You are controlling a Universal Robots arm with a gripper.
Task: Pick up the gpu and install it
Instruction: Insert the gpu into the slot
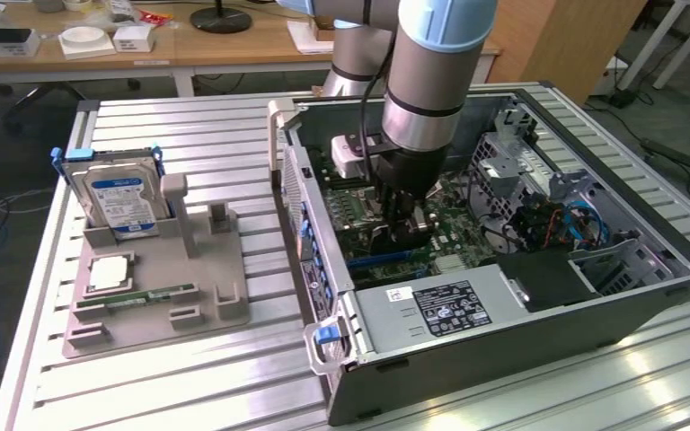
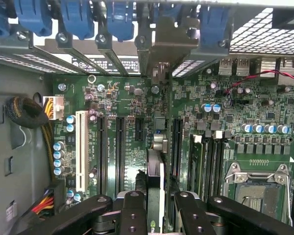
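Grip: fingers [image 2: 133,211] closed on the gpu [image 2: 154,188], one against each flat face

Place: gpu inside the open computer case [image 1: 632,301], in the centre of the exterior view, held over the green motherboard [image 2: 122,98] among the long expansion slots [image 2: 120,147]

Attitude: standing on edge, both faces upright, thin upper edge turned toward the wrist camera

Long axis: parallel to the slots, running toward the case wall that carries the blue latches [image 2: 120,19]; far end in line with a pale metal strip there, probably the card's bracket

Done: pickup judged complete, with the gpu away from the grey holder [image 1: 219,310] at the exterior view's left, where the hard drive [image 1: 118,193] and the memory stick [image 1: 141,294] sit on the counter [image 1: 141,395]

Left: seating judged unfinished; cannot tell whether the lower edge has entered a slot; bracket end not visibly fastened; grip not yet released

Stage: late in the task, at alignment or pressing-in over the slot
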